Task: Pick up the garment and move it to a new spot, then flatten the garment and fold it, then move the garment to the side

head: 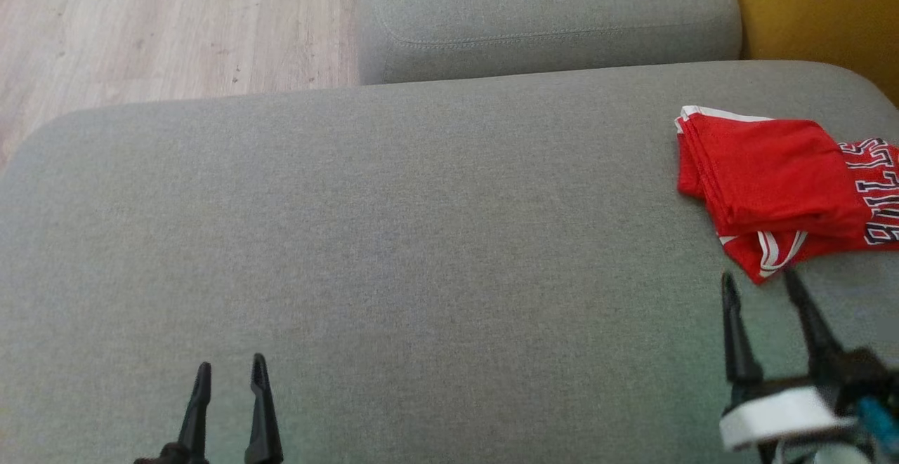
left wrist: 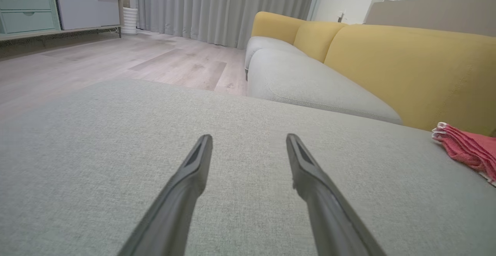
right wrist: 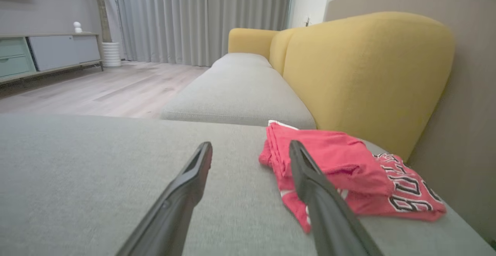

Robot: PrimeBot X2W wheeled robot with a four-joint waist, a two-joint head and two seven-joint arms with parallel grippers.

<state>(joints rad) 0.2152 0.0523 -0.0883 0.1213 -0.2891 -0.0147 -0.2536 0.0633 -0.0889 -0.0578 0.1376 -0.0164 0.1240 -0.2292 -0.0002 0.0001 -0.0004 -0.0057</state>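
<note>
At right edge of the head view: folded red garment (head: 772, 169) lies on grey sofa seat (head: 421, 239), partly cut off | my right tool (head: 758, 278) spread, empty, just below its hem; my left tool (head: 231, 362) spread, lower left | risk: pinching one layer may undo folds | room: bare seat centre-left; yellow backrest (head: 808, 1) crowds upper right

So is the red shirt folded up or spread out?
Folded. The red shirt lies in a compact bundle of stacked layers at the right side of the grey cushion.
</note>
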